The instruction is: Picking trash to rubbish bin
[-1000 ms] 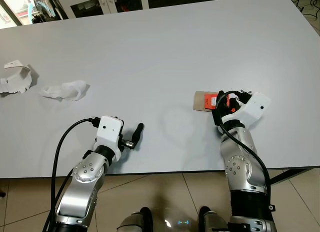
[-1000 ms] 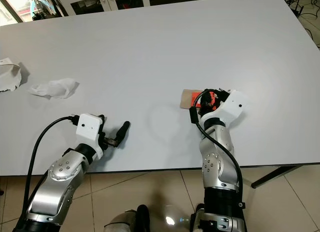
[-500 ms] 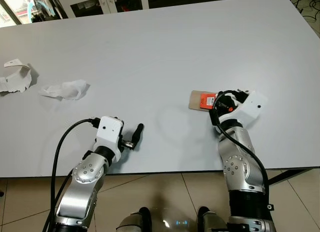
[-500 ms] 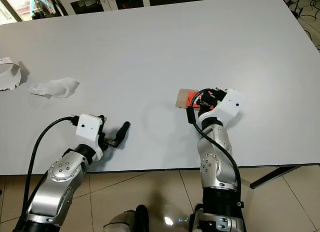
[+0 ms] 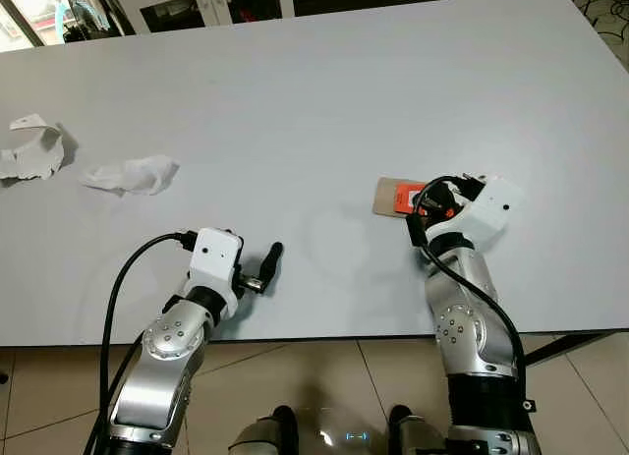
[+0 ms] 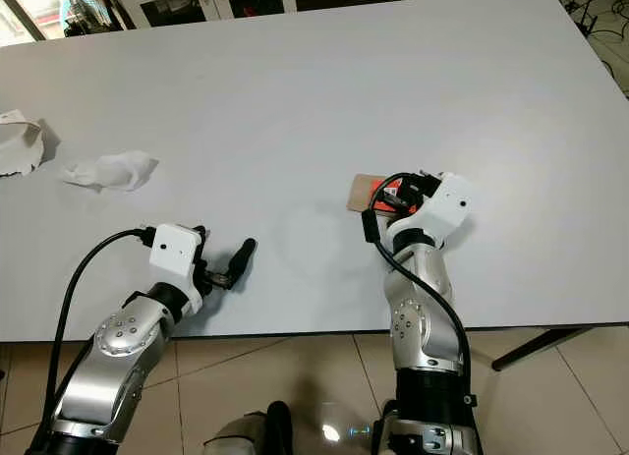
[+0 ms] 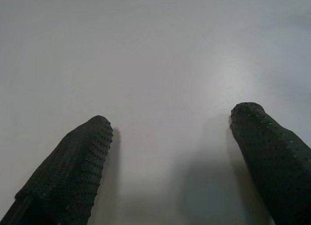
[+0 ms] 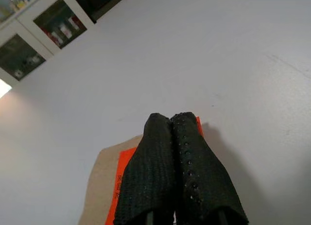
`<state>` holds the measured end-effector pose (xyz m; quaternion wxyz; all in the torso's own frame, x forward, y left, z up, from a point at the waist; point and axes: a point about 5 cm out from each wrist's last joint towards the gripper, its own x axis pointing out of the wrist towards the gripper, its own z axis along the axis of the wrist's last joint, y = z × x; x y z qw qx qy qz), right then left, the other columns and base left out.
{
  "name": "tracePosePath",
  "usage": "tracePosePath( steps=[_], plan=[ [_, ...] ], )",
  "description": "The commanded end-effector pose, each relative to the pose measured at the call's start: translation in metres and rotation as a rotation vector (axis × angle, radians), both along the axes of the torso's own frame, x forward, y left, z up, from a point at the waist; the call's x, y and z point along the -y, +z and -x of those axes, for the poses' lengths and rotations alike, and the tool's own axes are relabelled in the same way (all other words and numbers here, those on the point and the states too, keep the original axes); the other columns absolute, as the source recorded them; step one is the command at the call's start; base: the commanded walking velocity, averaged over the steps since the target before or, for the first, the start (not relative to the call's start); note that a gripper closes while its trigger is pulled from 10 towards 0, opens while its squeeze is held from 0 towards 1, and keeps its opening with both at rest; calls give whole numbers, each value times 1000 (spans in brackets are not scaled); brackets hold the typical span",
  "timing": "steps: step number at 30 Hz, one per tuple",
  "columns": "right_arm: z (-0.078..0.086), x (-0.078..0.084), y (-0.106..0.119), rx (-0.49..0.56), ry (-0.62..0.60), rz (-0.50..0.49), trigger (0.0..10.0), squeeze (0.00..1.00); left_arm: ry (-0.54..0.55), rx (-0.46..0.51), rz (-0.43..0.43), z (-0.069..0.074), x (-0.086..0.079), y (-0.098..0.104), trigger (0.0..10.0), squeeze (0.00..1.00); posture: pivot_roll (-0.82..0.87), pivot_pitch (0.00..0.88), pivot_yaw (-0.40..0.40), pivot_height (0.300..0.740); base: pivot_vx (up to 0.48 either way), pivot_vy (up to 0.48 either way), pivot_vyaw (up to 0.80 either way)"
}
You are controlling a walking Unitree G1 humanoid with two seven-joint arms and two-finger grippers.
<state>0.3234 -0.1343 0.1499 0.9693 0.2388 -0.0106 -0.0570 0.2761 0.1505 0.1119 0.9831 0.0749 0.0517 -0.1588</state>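
On the brown card (image 5: pixel 391 197): right gripper (image 8: pixel 174 132) pressed together over its orange label.
I'd part the fingers, straddle the card's edge, then pinch; left gripper (image 7: pixel 170 132), well apart from it, hangs spread.

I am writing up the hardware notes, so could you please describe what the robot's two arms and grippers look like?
Both arms are silver metal with round joint housings and white boxy wrist modules. A black cable loops along each arm. The left gripper has two long black fingers with a dotted, textured surface; the right gripper has the same pebbled black fingers. The card under the right gripper shows an orange-red label.
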Motion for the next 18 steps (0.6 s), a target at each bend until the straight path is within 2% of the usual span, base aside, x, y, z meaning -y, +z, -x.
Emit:
tracePosePath(
  steps=[1,6,7,8,9,10,11,12,18],
  plan=[
    [6,3,-30,-134,-13,0,0,0,7,-33,-20,2,-4,-6,10000,0,123,245,157,740,0,0,0],
    [5,2,-27,-124,-10,35,0,0,5,-32,-19,1,-3,-6,10000,0,123,243,154,740,0,0,0],
    [4,2,-26,-127,-12,70,1176,0,6,-32,-19,1,-3,-6,10000,0,123,243,155,740,0,0,0],
    [4,3,-26,-128,-14,95,1176,0,6,-31,-19,1,-3,-6,10000,0,123,243,155,740,0,0,0],
    [3,3,-23,-122,-19,143,10000,0,6,-31,-19,1,-3,-6,10000,0,122,242,154,740,0,0,0],
    [3,2,-21,-114,-22,177,10000,0,6,-32,-18,1,-3,-6,10000,0,121,241,154,740,0,0,0],
    [2,2,-18,-103,-26,200,10000,557,6,-32,-18,0,-3,-6,10000,0,120,241,154,740,0,0,0],
    [1,1,-16,-91,-19,209,10000,1000,5,-32,-17,0,-2,-6,10000,0,119,240,154,740,0,0,0],
    [-2,-4,-8,-65,30,240,10000,1000,3,-31,-15,-1,-1,-6,10000,0,115,238,150,740,0,0,0]
  ],
)
